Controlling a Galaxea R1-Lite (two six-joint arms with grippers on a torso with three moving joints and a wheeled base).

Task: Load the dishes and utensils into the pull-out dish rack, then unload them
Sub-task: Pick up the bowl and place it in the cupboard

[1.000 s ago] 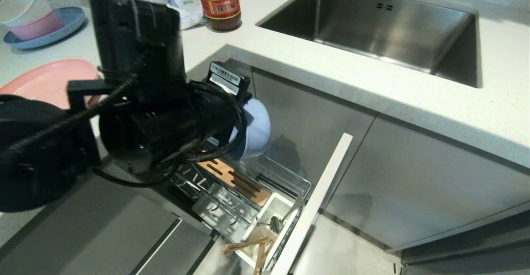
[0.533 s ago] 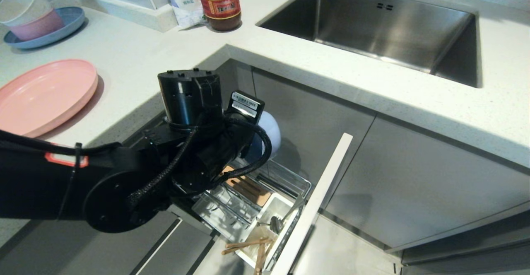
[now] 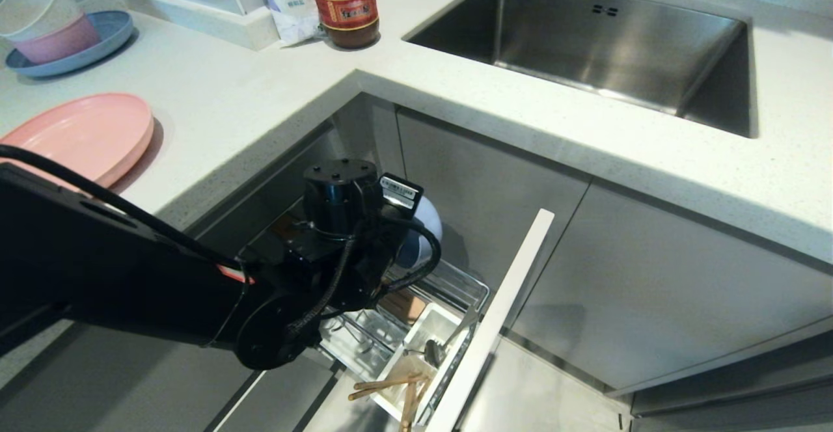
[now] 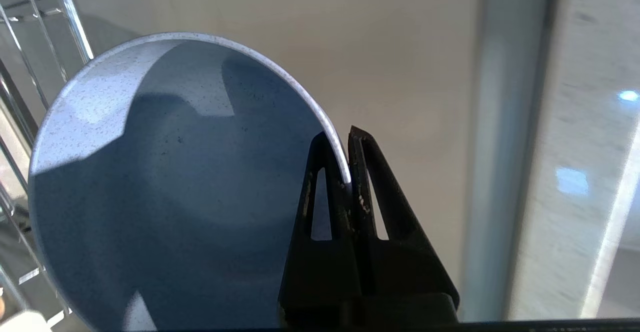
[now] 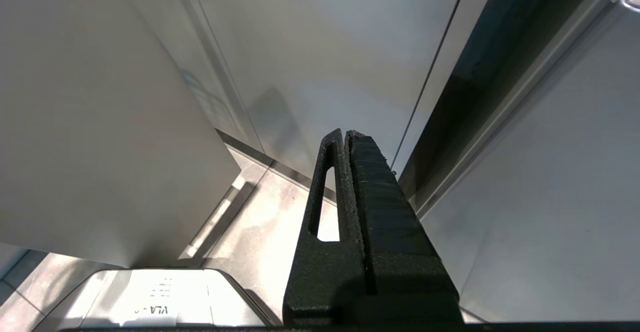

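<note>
While the left gripper [image 4: 345, 172] pinches the deep blue-grey matte bowl [image 4: 170, 192] by its rim, the chrome wire dish rack [image 3: 455, 289] lies directly beneath.

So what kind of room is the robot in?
Most likely a kitchen: there's a steel sink set in a white countertop, a pink plate on it, and a pull-out dish rack below.

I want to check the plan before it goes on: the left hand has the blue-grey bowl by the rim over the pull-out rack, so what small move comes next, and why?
Probably lower it a little further. The left hand pinches the blue-grey bowl by its rim, tipped on edge above the pull-out rack, and the bowl looks not yet seated among the wires, so letting go now seems premature.
</note>
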